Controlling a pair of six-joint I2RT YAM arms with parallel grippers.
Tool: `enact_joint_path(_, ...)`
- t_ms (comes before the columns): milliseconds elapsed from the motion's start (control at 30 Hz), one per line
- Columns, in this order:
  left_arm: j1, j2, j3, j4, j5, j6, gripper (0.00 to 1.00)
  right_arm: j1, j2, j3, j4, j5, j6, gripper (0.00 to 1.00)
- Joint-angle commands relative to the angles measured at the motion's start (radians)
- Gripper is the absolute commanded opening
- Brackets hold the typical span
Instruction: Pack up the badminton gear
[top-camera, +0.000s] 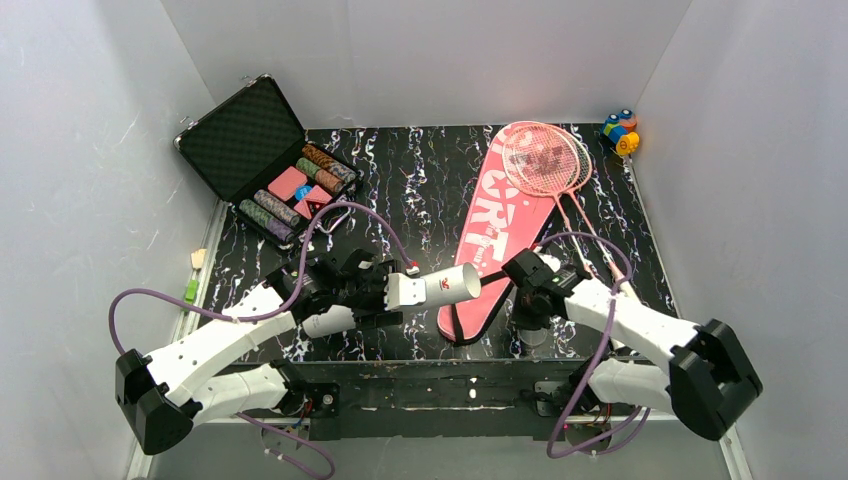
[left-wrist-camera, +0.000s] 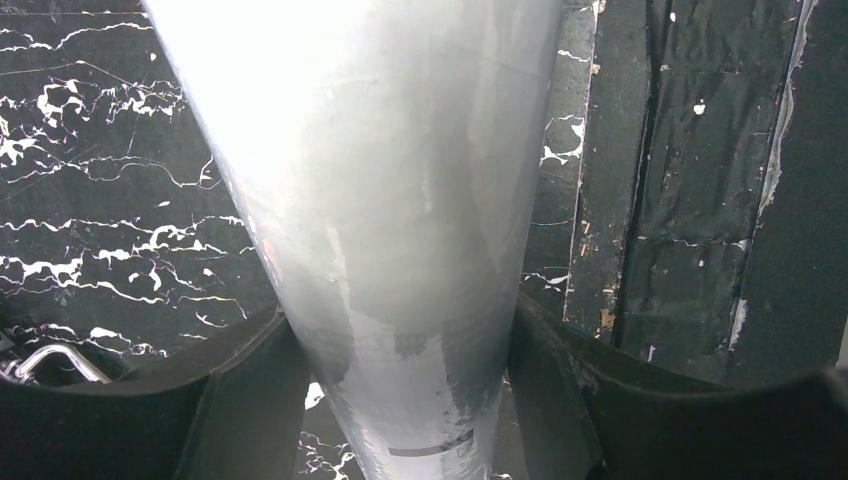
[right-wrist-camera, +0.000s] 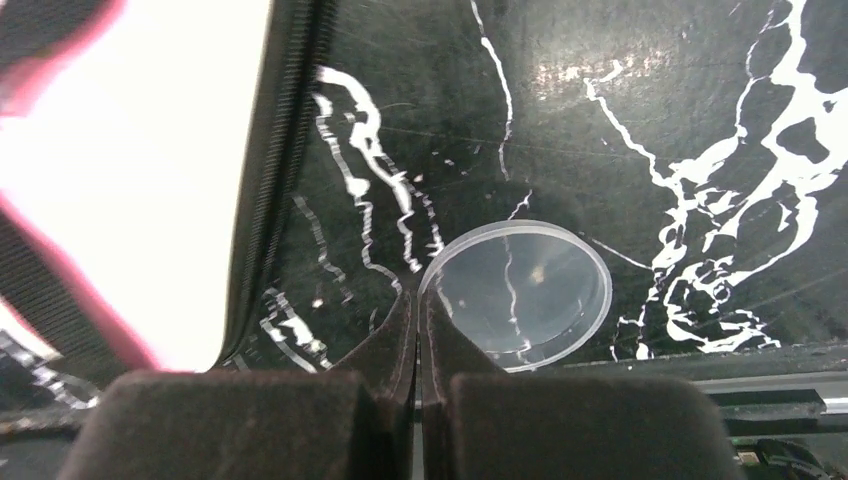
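My left gripper is shut on the long white tube and holds it tilted, its open end raised, above the near middle of the table. In the left wrist view the tube fills the space between both fingers of that gripper. My right gripper points down just right of the tube's open end. Its jaws are pressed together beside the rim of a clear round lid. The pink "SPORT" cover lies diagonally, with two pink rackets on its far end. No shuttlecocks show.
An open black case of poker chips stands at the back left. A small multicoloured toy sits in the back right corner. The cover's zipped edge lies just left of my right gripper. The table's front edge is close below both grippers.
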Motion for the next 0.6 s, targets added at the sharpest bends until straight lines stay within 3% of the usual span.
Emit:
enact_joint_path(0, 0.005, -0.026, 0.020, 0.014, 0.021, -0.001, 0.47, 0.005, -0.122, 0.133, -0.101, 0.024, -0.014, 0.01)
enact_joint_path(200, 0.006, -0.030, 0.015, 0.015, 0.022, 0.001, 0.47, 0.004, -0.318, 0.343, -0.163, -0.108, -0.105, 0.01)
enact_joint_path(367, 0.006, -0.027, 0.017, 0.021, 0.025, 0.002, 0.47, 0.004, -0.397, 0.444, -0.050, -0.367, -0.124, 0.01)
enact_joint_path(567, 0.006, -0.026, 0.021, 0.020, 0.022, 0.002, 0.47, 0.004, -0.453, 0.433, 0.094, -0.548, -0.148, 0.01)
